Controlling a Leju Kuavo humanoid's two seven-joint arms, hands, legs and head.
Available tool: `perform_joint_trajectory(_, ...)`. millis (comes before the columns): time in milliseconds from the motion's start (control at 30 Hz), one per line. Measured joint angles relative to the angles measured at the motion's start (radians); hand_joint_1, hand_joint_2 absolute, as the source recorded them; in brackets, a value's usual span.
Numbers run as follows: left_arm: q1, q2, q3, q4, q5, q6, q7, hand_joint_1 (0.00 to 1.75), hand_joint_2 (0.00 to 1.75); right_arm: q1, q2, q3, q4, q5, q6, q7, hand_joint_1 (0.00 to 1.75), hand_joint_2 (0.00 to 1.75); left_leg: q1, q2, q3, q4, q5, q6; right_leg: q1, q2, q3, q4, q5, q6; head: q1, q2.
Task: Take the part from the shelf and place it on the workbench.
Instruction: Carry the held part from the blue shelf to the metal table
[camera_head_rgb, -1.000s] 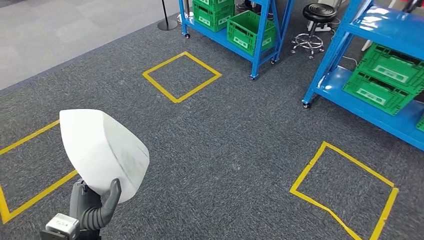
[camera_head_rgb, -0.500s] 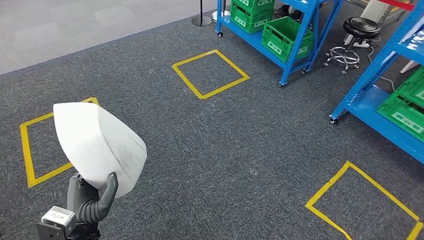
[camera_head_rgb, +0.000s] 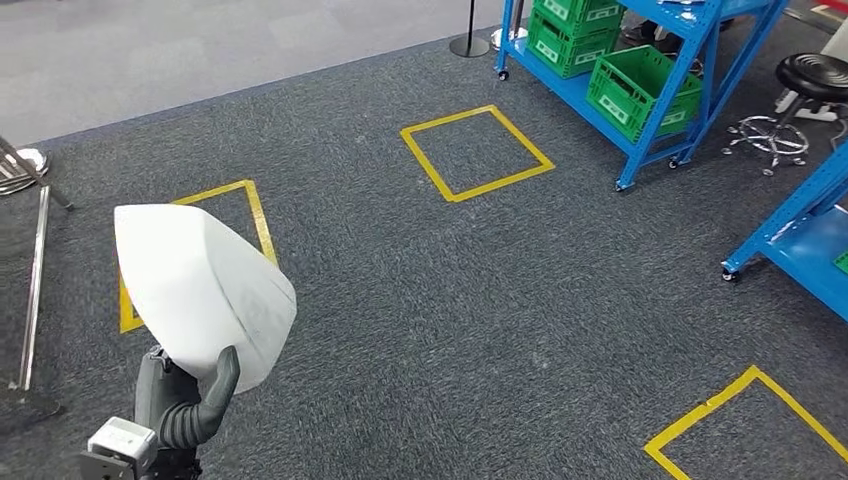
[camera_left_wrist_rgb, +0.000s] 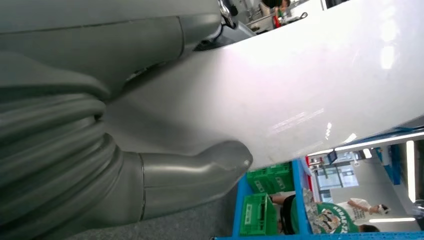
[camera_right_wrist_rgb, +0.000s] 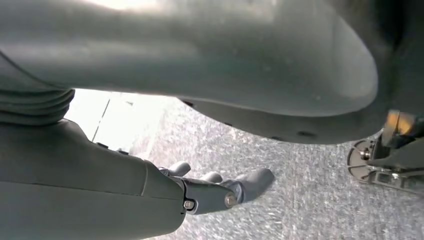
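The part (camera_head_rgb: 200, 290) is a large white curved shell. It stands upright at the lower left of the head view, above the grey carpet. My left hand (camera_head_rgb: 185, 405) grips its lower edge from below, with the thumb lying against its face. In the left wrist view the part's white surface (camera_left_wrist_rgb: 300, 85) spans the frame, and the grey thumb (camera_left_wrist_rgb: 200, 170) presses on it. My right hand (camera_right_wrist_rgb: 220, 190) hangs over the carpet in the right wrist view, with its fingers stretched out and nothing in them.
Blue shelves with green crates (camera_head_rgb: 640, 85) stand at the far right, with a black stool (camera_head_rgb: 805, 80) beside them. Another blue shelf (camera_head_rgb: 800, 235) is at the right edge. Yellow tape squares (camera_head_rgb: 477, 152) mark the carpet. A metal stand (camera_head_rgb: 30, 270) lies at the left. A person (camera_left_wrist_rgb: 330, 217) stands by a shelf.
The whole picture has shifted to the right, so the camera has turned left. The metal stand has come into view. The part stays in my left hand as before.
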Motion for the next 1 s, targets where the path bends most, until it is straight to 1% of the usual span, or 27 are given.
perform_joint_trajectory(33, 0.001, -0.002, 0.002, -0.001, -0.002, 0.000, 0.000, 1.75, 1.75, 0.001, 0.000, 0.000, 0.000, 0.003, 0.000, 0.002, 0.00, 0.00, 0.001, 0.013, -0.030, 0.065, -0.030, -0.004, 0.001, -0.014, 0.000, 0.000, 0.000, -0.002, -0.001, 0.000)
perform_joint_trajectory(67, 0.003, -0.003, 0.004, -0.002, -0.005, 0.000, 0.000, 1.75, 1.75, 0.001, 0.000, -0.001, 0.000, 0.005, 0.000, 0.004, 0.00, 0.00, 0.003, 0.020, -0.052, 0.113, -0.046, -0.007, 0.001, -0.027, -0.001, 0.000, -0.001, -0.002, -0.001, 0.000)
perform_joint_trajectory(100, 0.005, -0.004, 0.005, -0.003, -0.009, 0.001, 0.001, 1.75, 1.75, 0.002, 0.000, -0.001, 0.000, 0.007, 0.001, 0.006, 0.00, 0.00, 0.005, 0.025, -0.058, 0.130, -0.044, -0.011, 0.002, -0.040, -0.001, 0.000, -0.002, -0.001, -0.001, 0.000)
perform_joint_trajectory(133, 0.008, -0.005, 0.006, -0.006, -0.013, 0.001, 0.003, 1.75, 1.75, 0.001, 0.000, -0.001, 0.000, 0.009, 0.002, 0.009, 0.00, 0.00, 0.008, 0.031, -0.041, 0.103, -0.024, -0.013, 0.001, -0.052, 0.000, 0.001, -0.003, 0.000, -0.001, 0.000)
perform_joint_trajectory(167, 0.010, -0.006, 0.007, -0.008, -0.018, 0.001, 0.004, 1.75, 1.75, 0.001, 0.001, -0.001, 0.000, 0.010, 0.002, 0.011, 0.00, 0.00, 0.011, 0.042, -0.008, 0.045, 0.007, -0.016, 0.000, -0.063, 0.001, 0.002, -0.005, 0.004, -0.001, 0.000)
perform_joint_trajectory(200, 0.011, -0.007, 0.008, -0.012, -0.023, 0.000, 0.007, 1.75, 1.75, 0.000, 0.002, -0.001, 0.000, 0.010, 0.003, 0.014, 0.00, 0.00, 0.012, 0.063, 0.032, -0.027, 0.034, -0.017, 0.001, -0.074, 0.003, 0.005, -0.008, 0.009, -0.001, 0.000)
perform_joint_trajectory(233, 0.012, -0.009, 0.008, -0.015, -0.028, -0.001, 0.009, 1.75, 1.75, 0.000, 0.003, -0.001, 0.000, 0.011, 0.003, 0.016, 0.00, 0.00, 0.013, 0.081, 0.066, -0.086, 0.054, -0.013, 0.003, -0.082, 0.005, 0.008, -0.012, 0.015, -0.001, 0.000)
perform_joint_trajectory(267, 0.012, -0.012, 0.009, -0.019, -0.032, -0.003, 0.011, 1.75, 1.75, -0.001, 0.004, -0.001, 0.000, 0.011, 0.004, 0.017, 0.00, 0.00, 0.012, 0.092, 0.086, -0.122, 0.063, -0.007, 0.006, -0.089, 0.006, 0.011, -0.016, 0.022, 0.001, 0.000)
perform_joint_trajectory(300, 0.013, -0.015, 0.010, -0.021, -0.034, -0.004, 0.012, 1.75, 1.75, -0.002, 0.005, -0.001, 0.000, 0.012, 0.006, 0.017, 0.00, 0.00, 0.010, 0.095, 0.092, -0.136, 0.064, 0.000, 0.008, -0.096, 0.008, 0.012, -0.018, 0.029, 0.002, 0.000)
perform_joint_trajectory(367, 0.016, -0.017, 0.013, -0.025, -0.037, -0.006, 0.013, 1.75, 1.75, -0.006, 0.007, -0.001, 0.000, 0.013, 0.010, 0.015, 0.00, 0.00, 0.006, 0.075, 0.089, -0.137, 0.068, 0.017, 0.005, -0.107, 0.012, 0.011, -0.020, 0.043, 0.004, 0.000)
perform_joint_trajectory(400, 0.017, -0.019, 0.014, -0.027, -0.038, -0.007, 0.014, 1.75, 1.75, -0.007, 0.008, -0.001, 0.000, 0.013, 0.011, 0.015, 0.00, 0.00, 0.006, 0.066, 0.088, -0.140, 0.070, 0.024, 0.002, -0.097, 0.010, 0.017, -0.026, 0.050, 0.004, 0.000)
perform_joint_trajectory(433, 0.018, -0.021, 0.015, -0.030, -0.040, -0.009, 0.015, 1.75, 1.75, -0.008, 0.009, -0.002, 0.000, 0.010, 0.012, 0.014, 0.00, 0.00, 0.007, 0.056, 0.088, -0.142, 0.073, 0.030, 0.000, -0.076, 0.001, 0.040, -0.043, 0.056, 0.005, 0.000)
perform_joint_trajectory(467, 0.019, -0.024, 0.015, -0.032, -0.041, -0.011, 0.016, 1.75, 1.75, -0.007, 0.010, -0.003, 0.000, 0.008, 0.012, 0.015, 0.00, 0.00, 0.008, 0.048, 0.088, -0.144, 0.075, 0.036, -0.002, -0.050, -0.020, 0.083, -0.069, 0.059, 0.007, 0.000)
perform_joint_trajectory(500, 0.018, -0.027, 0.015, -0.033, -0.043, -0.015, 0.018, 1.75, 1.75, -0.006, 0.010, -0.004, 0.000, 0.005, 0.011, 0.015, 0.00, 0.00, 0.007, 0.039, 0.086, -0.144, 0.076, 0.040, -0.002, -0.025, -0.051, 0.148, -0.103, 0.060, 0.008, 0.000)
perform_joint_trajectory(533, 0.018, -0.030, 0.015, -0.033, -0.044, -0.018, 0.020, 1.75, 1.75, -0.005, 0.011, -0.005, 0.000, 0.002, 0.010, 0.015, 0.00, 0.00, 0.005, 0.029, 0.083, -0.144, 0.077, 0.043, -0.002, -0.012, -0.087, 0.220, -0.135, 0.060, 0.008, 0.000)
perform_joint_trajectory(567, 0.018, -0.032, 0.015, -0.032, -0.045, -0.020, 0.022, 1.75, 1.75, -0.005, 0.011, -0.007, 0.000, -0.001, 0.009, 0.015, 0.00, 0.00, 0.004, 0.019, 0.082, -0.143, 0.078, 0.044, -0.001, -0.007, -0.117, 0.277, -0.153, 0.059, 0.008, 0.000)
perform_joint_trajectory(600, 0.018, -0.034, 0.015, -0.031, -0.047, -0.022, 0.023, 1.75, 1.75, -0.006, 0.012, -0.009, 0.000, -0.003, 0.008, 0.014, 0.00, 0.00, 0.003, 0.007, 0.081, -0.142, 0.078, 0.045, 0.000, -0.005, -0.132, 0.305, -0.152, 0.056, 0.008, 0.000)
perform_joint_trajectory(633, 0.017, -0.035, 0.015, -0.029, -0.047, -0.022, 0.024, 1.75, 1.75, -0.006, 0.012, -0.010, 0.000, -0.004, 0.008, 0.012, 0.00, 0.00, 0.002, -0.004, 0.080, -0.141, 0.079, 0.045, 0.001, -0.003, -0.128, 0.292, -0.132, 0.053, 0.008, 0.000)
perform_joint_trajectory(667, 0.016, -0.036, 0.015, -0.028, -0.048, -0.022, 0.024, 1.75, 1.75, -0.006, 0.012, -0.010, 0.000, -0.004, 0.007, 0.009, 0.00, 0.00, 0.002, -0.016, 0.081, -0.140, 0.079, 0.045, 0.002, 0.001, -0.105, 0.242, -0.098, 0.048, 0.008, 0.000)
perform_joint_trajectory(700, 0.015, -0.037, 0.015, -0.027, -0.048, -0.023, 0.024, 1.75, 1.75, -0.005, 0.012, -0.010, 0.000, -0.004, 0.007, 0.006, 0.00, 0.00, 0.002, -0.028, 0.080, -0.139, 0.080, 0.043, 0.001, 0.017, -0.071, 0.169, -0.060, 0.043, 0.008, 0.000)
perform_joint_trajectory(733, 0.013, -0.037, 0.015, -0.025, -0.048, -0.023, 0.024, 1.75, 1.75, -0.004, 0.012, -0.011, 0.000, -0.003, 0.007, 0.003, 0.00, 0.00, 0.001, -0.038, 0.079, -0.137, 0.081, 0.040, 0.002, 0.037, -0.041, 0.101, -0.035, 0.039, 0.008, 0.000)
perform_joint_trajectory(767, 0.012, -0.038, 0.015, -0.024, -0.048, -0.023, 0.025, 1.75, 1.75, -0.002, 0.012, -0.011, 0.000, -0.003, 0.007, 0.001, 0.00, 0.00, 0.001, -0.048, 0.076, -0.136, 0.082, 0.034, 0.003, 0.052, -0.019, 0.051, -0.019, 0.036, 0.008, 0.000)
perform_joint_trajectory(800, 0.011, -0.038, 0.015, -0.023, -0.049, -0.023, 0.025, 1.75, 1.75, -0.001, 0.012, -0.011, 0.000, -0.003, 0.007, 0.000, 0.00, 0.00, 0.002, -0.057, 0.073, -0.136, 0.084, 0.027, 0.005, 0.063, -0.010, 0.025, -0.015, 0.034, 0.008, 0.000)
perform_joint_trajectory(867, 0.010, -0.039, 0.015, -0.021, -0.049, -0.023, 0.026, 1.75, 1.75, -0.001, 0.011, -0.011, 0.000, -0.003, 0.007, -0.003, 0.00, 0.00, 0.005, -0.074, 0.066, -0.142, 0.091, 0.012, 0.008, 0.052, -0.010, 0.018, -0.013, 0.025, 0.008, 0.000)
perform_joint_trajectory(900, 0.010, -0.040, 0.015, -0.021, -0.049, -0.023, 0.026, 1.75, 1.75, -0.002, 0.012, -0.011, 0.000, -0.003, 0.007, -0.003, 0.00, 0.00, 0.006, -0.073, 0.063, -0.141, 0.091, 0.007, 0.008, 0.042, -0.007, 0.013, -0.009, 0.018, 0.008, 0.000)
perform_joint_trajectory(933, 0.010, -0.040, 0.015, -0.020, -0.049, -0.023, 0.026, 1.75, 1.75, -0.001, 0.012, -0.011, 0.000, -0.003, 0.007, -0.005, 0.00, 0.00, 0.005, -0.059, 0.055, -0.128, 0.082, 0.003, 0.006, 0.031, -0.004, 0.007, -0.004, 0.010, 0.007, 0.000)
perform_joint_trajectory(1000, 0.006, -0.040, 0.015, -0.020, -0.053, -0.023, 0.026, 1.75, 1.75, 0.000, 0.012, -0.011, 0.000, -0.002, 0.007, -0.009, 0.00, 0.00, 0.003, -0.012, 0.017, -0.046, 0.033, 0.000, 0.005, 0.007, 0.002, -0.002, 0.001, -0.002, 0.003, 0.000)
